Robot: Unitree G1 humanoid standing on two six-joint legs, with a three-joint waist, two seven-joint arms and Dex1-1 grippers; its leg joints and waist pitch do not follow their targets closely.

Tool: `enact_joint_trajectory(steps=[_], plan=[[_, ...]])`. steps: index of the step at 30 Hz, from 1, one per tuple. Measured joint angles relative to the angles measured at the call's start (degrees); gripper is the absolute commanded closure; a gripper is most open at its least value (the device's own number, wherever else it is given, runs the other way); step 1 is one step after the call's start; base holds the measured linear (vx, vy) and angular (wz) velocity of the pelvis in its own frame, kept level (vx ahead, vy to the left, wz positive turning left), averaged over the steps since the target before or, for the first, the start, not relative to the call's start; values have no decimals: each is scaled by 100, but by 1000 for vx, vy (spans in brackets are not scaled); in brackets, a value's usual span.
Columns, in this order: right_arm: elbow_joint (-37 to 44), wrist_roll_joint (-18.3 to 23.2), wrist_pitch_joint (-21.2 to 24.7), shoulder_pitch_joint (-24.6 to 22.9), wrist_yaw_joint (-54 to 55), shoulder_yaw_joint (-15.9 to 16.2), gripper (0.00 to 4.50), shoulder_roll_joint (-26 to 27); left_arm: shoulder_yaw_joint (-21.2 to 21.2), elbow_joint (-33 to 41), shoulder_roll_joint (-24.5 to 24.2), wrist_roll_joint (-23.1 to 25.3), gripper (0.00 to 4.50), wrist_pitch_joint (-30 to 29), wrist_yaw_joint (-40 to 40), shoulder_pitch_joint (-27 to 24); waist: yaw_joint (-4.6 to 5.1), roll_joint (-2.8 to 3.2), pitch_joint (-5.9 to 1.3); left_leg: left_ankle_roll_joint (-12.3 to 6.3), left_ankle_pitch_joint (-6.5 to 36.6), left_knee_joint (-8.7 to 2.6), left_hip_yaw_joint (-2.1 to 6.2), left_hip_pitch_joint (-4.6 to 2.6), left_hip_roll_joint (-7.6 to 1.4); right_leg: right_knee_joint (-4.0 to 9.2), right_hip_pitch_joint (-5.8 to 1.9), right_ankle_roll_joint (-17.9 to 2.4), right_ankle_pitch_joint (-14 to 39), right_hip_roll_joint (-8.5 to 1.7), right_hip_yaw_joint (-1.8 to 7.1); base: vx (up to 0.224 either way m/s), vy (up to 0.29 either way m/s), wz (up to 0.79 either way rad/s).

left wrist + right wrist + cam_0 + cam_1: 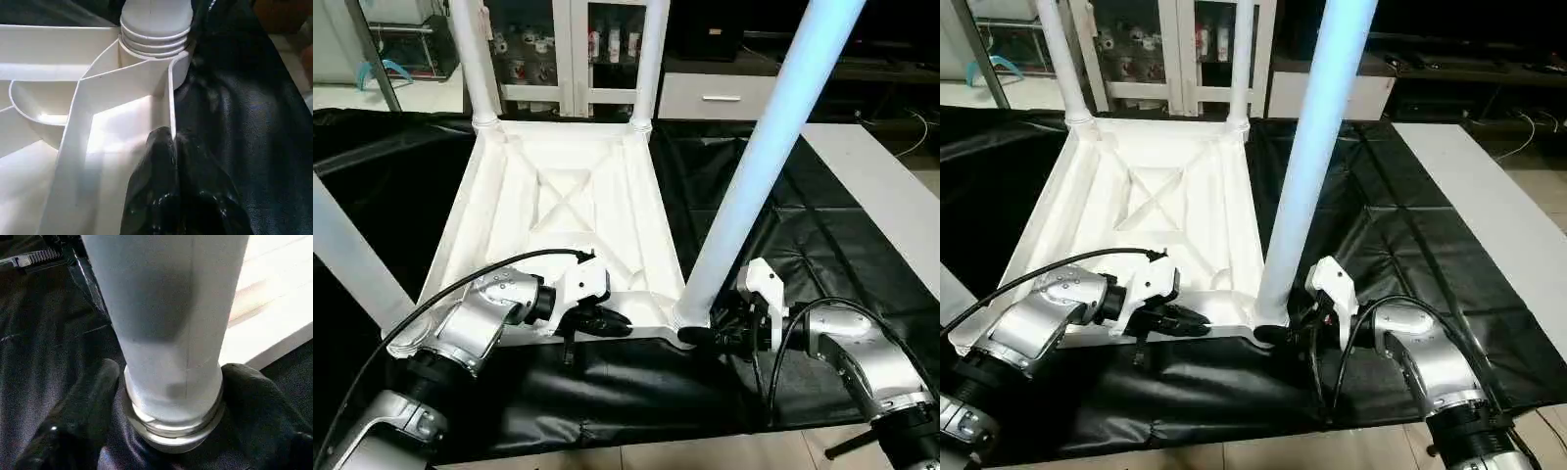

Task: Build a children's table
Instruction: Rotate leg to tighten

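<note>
Upside down on black sheeting [783,245]: white table top [573,211], X-ribbed underside up, near edge at both grippers. Left gripper [605,320] closed on the top's near rim wall, black fingers [166,186] pinching the thin upright plastic just short of the near right corner socket [154,46]. Right gripper [697,334] just beyond that same corner, its two fingers [73,421] clamped either side of the ringed base of a long white leg [759,162], right where the leg meets the socket. Rising from between those fingers, the leg, tilted up and away over the sheeting. Farther out from both grippers, at the top's far edge, two more legs [475,59], [648,59], upright in their corner sockets. Out past the left forearm, a fourth white leg [352,259], slanting across the sheeting. Beyond the far legs, a white cabinet [568,49] with glass doors.
</note>
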State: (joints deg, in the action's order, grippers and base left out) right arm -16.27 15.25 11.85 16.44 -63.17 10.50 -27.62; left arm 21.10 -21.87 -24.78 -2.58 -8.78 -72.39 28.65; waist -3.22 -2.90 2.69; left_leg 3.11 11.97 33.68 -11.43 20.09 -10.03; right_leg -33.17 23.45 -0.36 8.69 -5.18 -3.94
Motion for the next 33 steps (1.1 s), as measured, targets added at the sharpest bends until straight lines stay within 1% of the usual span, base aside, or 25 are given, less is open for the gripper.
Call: enact_joint_trajectory(steps=[1, 2, 3, 8, 19, 21, 22, 23, 24, 26, 28, 30, 32, 33], plan=[[-13, 0, -5, 4, -17, -1, 136, 0, 0, 23, -3, 3, 450, -6, 0, -14, -1, -3, -1, 0, 0, 0, 0, 0, 0, 0, 0, 0, 0, 0, 0, 0, 0, 0], [-22, 0, -6, 4, -40, -3, 161, -1, 0, 33, -4, 2, 450, -9, 0, -24, -2, -8, -3, 0, 0, 0, 0, 0, 0, 0, 0, 0, 0, 0, 0, 0, 0, 0], [-28, 0, -8, 6, -50, -4, 167, -1, 0, 36, -4, 2, 450, -9, 0, -28, -3, -11, -3, 0, 0, 1, 0, 0, 0, -1, 0, 0, 0, 0, 0, 0, 0, 0], [-44, 0, -9, 14, -89, -4, 182, -9, 3, 42, -2, 2, 450, -10, 0, -34, -8, -14, -5, 0, 0, 4, 0, -1, 0, -3, -1, 0, 0, 0, 0, 0, 0, 0], [-51, 17, 34, 12, -109, -29, 183, 11, -2, 81, -7, -1, 450, -49, -1, -56, -11, -14, -5, -1, 0, 7, 0, -1, 0, -7, -1, 0, 0, 0, 0, 0, 0, 0], [-134, 17, 16, 10, -20, -95, 183, 167, -16, 80, 16, -4, 450, -55, 13, -62, -1, -23, -10, 0, -1, 10, 0, -4, -2, -12, -1, 0, 0, 0, 0, 0, 0, 0], [-234, 15, -36, 11, 112, -141, 184, 325, -56, 52, 31, 7, 450, -86, 66, -65, 9, -32, -16, 1, -2, 12, 0, -7, -2, -18, -3, 0, 0, 0, 1, 0, 0, 0], [-338, 7, -86, 14, 297, -213, 184, 441, -111, 13, 57, 36, 450, -116, 159, -63, 39, -42, -22, 2, -2, 19, 0, -7, -3, -27, -5, -1, -1, 1, 2, 0, 0, 0], [-472, -6, -137, 34, 566, -277, 184, 625, -161, -46, 108, 69, 450, -147, 305, -54, 89, -46, -25, 5, -4, 26, -1, -8, -3, -30, -13, -9, -6, 0, 4, 0, 0, 0], [-717, -73, -146, 187, 1095, -385, 184, 886, -230, -211, 279, 193, 450, -202, 656, 32, 173, -46, -25, 7, -5, 46, 1, -13, -2, -30, -22, 17, 10, 0, 4, -57, 7, -5], [-910, -181, -135, 323, 1729, -466, 185, 1206, -247, -373, 503, 337, 450, -249, 1061, 135, 240, -47, -26, 7, -5, 58, 14, -13, -2, -15, -23, 21, 12, 0, -2, -29, 6, -3], [-1161, -294, -124, 512, 2573, -629, 185, 1622, -290, -617, 758, 474, 450, -383, 1540, 304, 323, -47, -25, 7, -5, 65, 19, -14, -2, 8, -18, 21, 12, 0, -8, 0, 0, 0], [-1547, -446, -127, 824, 3499, -811, 186, 2026, -347, -898, 1123, 605, 450, -636, 2164, 513, 376, -44, -23, 6, -5, 86, 29, -9, 2, 16, -17, 22, 13, -1, -12, -25, 10, -3], [-1656, -484, -127, 919, 3798, -857, 186, 2115, -355, -960, 1256, 662, 450, -706, 2377, 561, 394, -45, -22, 6, -5, 87, 30, -6, 5, 23, -16, 23, 14, -5, -14, -50, 19, -5]])
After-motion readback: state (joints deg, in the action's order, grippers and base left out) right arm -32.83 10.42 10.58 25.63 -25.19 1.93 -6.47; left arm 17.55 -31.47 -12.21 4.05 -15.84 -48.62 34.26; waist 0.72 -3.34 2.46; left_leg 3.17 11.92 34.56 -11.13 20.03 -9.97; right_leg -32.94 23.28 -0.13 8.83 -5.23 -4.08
